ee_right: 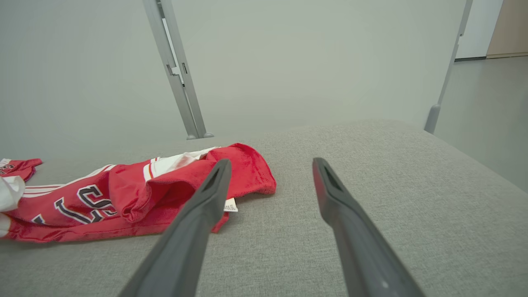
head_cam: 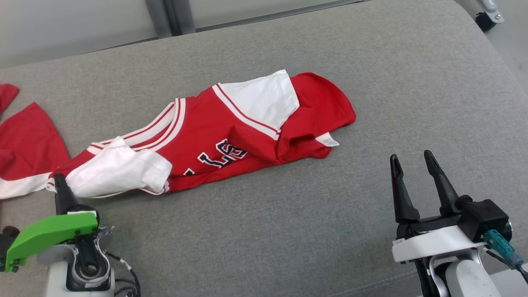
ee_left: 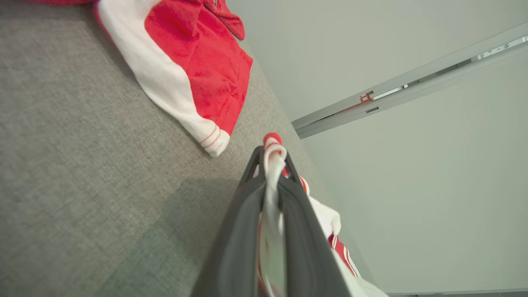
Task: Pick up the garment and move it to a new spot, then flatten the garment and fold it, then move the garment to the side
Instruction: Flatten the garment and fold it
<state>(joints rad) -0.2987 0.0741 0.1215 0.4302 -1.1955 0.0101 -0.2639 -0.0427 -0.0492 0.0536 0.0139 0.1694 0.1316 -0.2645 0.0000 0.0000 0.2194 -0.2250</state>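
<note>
The left pincer (head_cam: pixel 60 180) was shut tight on a white and red edge of the garment (head_cam: pixel 222 136), at the lower left of the head view. In the left wrist view, a strip of white cloth with a red rim was squeezed between its two dark fingers (ee_left: pixel 243 231).

The garment was a red and white sports shirt with dark letters on it. It lay crumpled in the middle of the head view, on a grey cushion (head_cam: pixel 371 74). It reached from the left pincer up towards the right. A white part was folded over at its top, and another white part was bunched up near the left pincer. A small white label (head_cam: pixel 328 141) stuck out at its lower right end.

The right pincer (head_cam: pixel 411 156) was at the lower right of the head view. Its fingers were wide apart and held nothing. It was near the label end but not touching the garment.

Another red and white cloth (head_cam: pixel 24 140) lay at the left edge of the head view, on the same cushion.
</note>
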